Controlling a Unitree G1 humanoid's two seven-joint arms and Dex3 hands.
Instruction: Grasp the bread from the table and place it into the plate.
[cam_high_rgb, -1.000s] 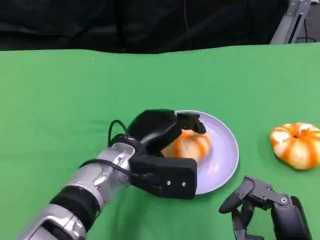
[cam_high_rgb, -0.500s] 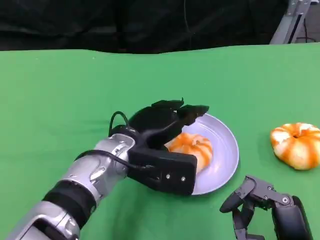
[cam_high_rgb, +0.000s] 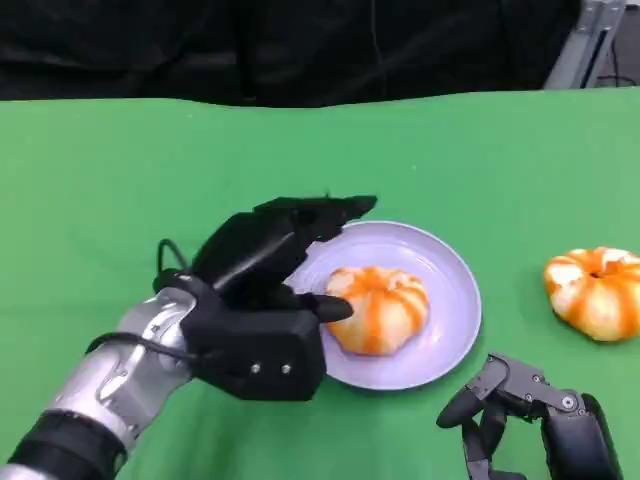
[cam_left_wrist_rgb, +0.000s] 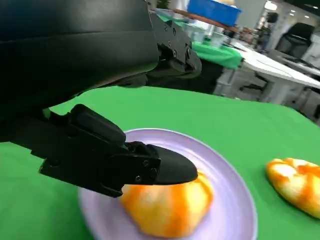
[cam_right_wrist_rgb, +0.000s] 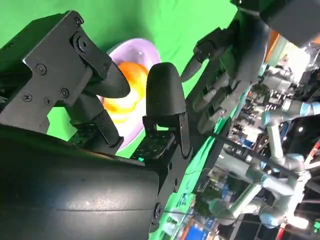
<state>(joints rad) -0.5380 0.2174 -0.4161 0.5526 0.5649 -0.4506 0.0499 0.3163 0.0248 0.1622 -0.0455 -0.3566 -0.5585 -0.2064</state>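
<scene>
An orange-and-white striped bread (cam_high_rgb: 380, 310) lies in the lilac plate (cam_high_rgb: 455, 275) at the table's middle. My left hand (cam_high_rgb: 262, 262) hovers over the plate's left rim, fingers spread and apart from the bread, holding nothing. In the left wrist view a fingertip (cam_left_wrist_rgb: 167, 169) hangs just above the bread (cam_left_wrist_rgb: 167, 212) on the plate (cam_left_wrist_rgb: 235, 215). My right hand (cam_high_rgb: 520, 410) rests low at the front right, empty, fingers loosely bent. The right wrist view shows my right hand (cam_right_wrist_rgb: 162, 97) before the plate (cam_right_wrist_rgb: 145, 47), the bread (cam_right_wrist_rgb: 125, 102) and my left hand (cam_right_wrist_rgb: 235, 60).
A second striped bread (cam_high_rgb: 597, 292) lies on the green cloth to the right of the plate, also in the left wrist view (cam_left_wrist_rgb: 295, 180). A dark backdrop runs behind the table's far edge (cam_high_rgb: 320, 100). Green cloth stretches open on the left.
My left hand has let go of the bread, opened its fingers and risen. The bread now lies uncovered in the plate. The right hand has stayed put.
</scene>
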